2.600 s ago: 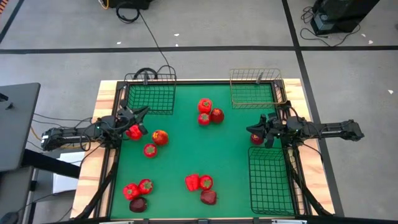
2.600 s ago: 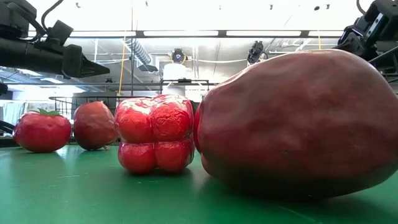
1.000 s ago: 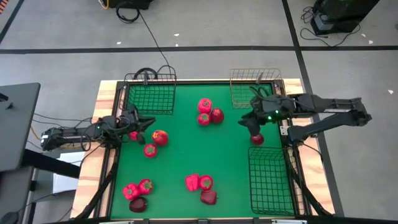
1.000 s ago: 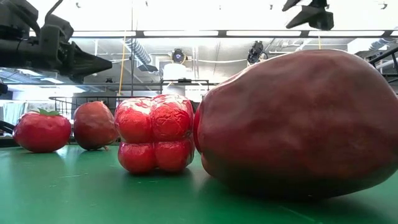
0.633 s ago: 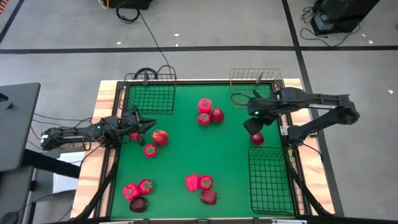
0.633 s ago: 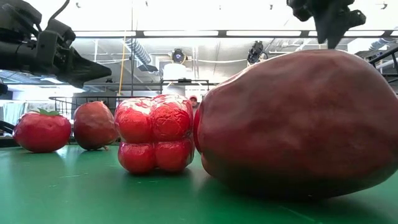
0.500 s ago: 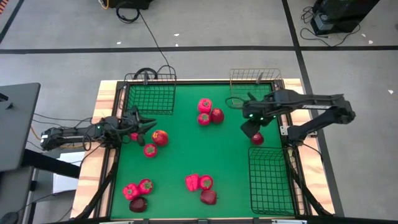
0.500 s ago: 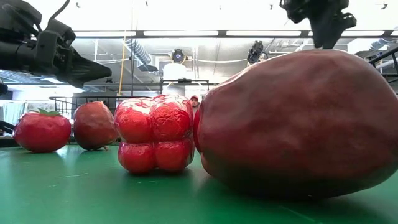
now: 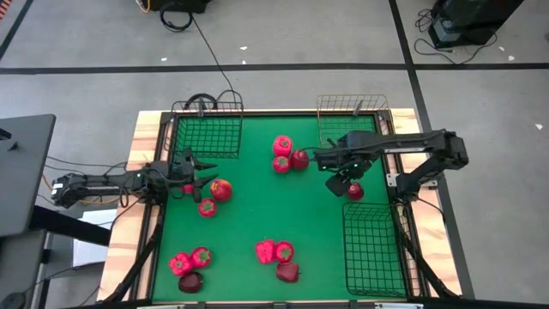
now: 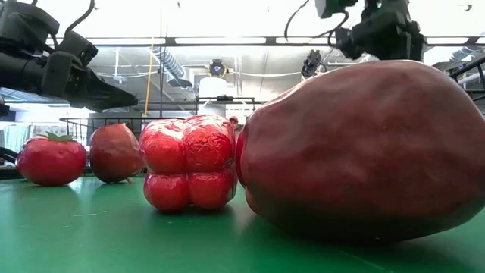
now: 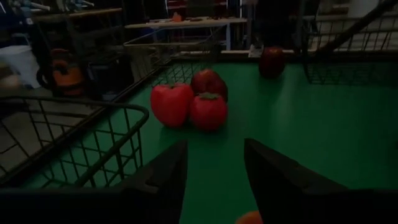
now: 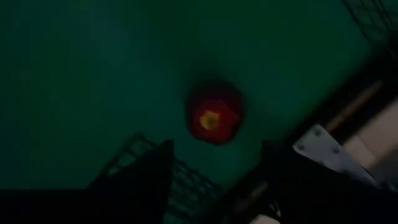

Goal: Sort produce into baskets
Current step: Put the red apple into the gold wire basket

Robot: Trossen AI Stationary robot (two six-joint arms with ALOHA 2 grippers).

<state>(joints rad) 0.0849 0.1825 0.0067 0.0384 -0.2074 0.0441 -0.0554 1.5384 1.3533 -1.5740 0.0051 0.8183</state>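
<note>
Red produce lies in groups on the green mat [image 9: 257, 206]. My right gripper [image 9: 343, 182] hangs open, pointing down, just above a dark red apple [image 9: 355, 191] near the right edge; the right wrist view shows this apple [image 12: 214, 115] beyond the spread fingers. My left gripper [image 9: 199, 173] stands open and nearly level at the left edge, facing a pepper, tomato and apple cluster [image 11: 189, 102]. A red item [image 9: 186, 187] lies under it. Three baskets rest on the mat: a black one [image 9: 208, 133] far left, a gold one [image 9: 352, 122] far right, a longer black one [image 9: 373, 251] near right. My left gripper has a red item [image 11: 249, 218] showing just under its fingers, at the picture's edge; whether it touches them I cannot tell. My right gripper touches nothing.
Two red pieces [image 9: 214, 197] lie just beyond my left gripper. Groups of three sit near left [image 9: 189, 264] and near centre [image 9: 277, 257]. In the low view a big dark apple [image 10: 364, 152] and a pepper [image 10: 188, 174] fill the foreground.
My right gripper has turned almost on the spot, tipping from nearly level to pointing down over the apple by the right edge. My left gripper's fingers have spread apart; the red item still lies beneath it.
</note>
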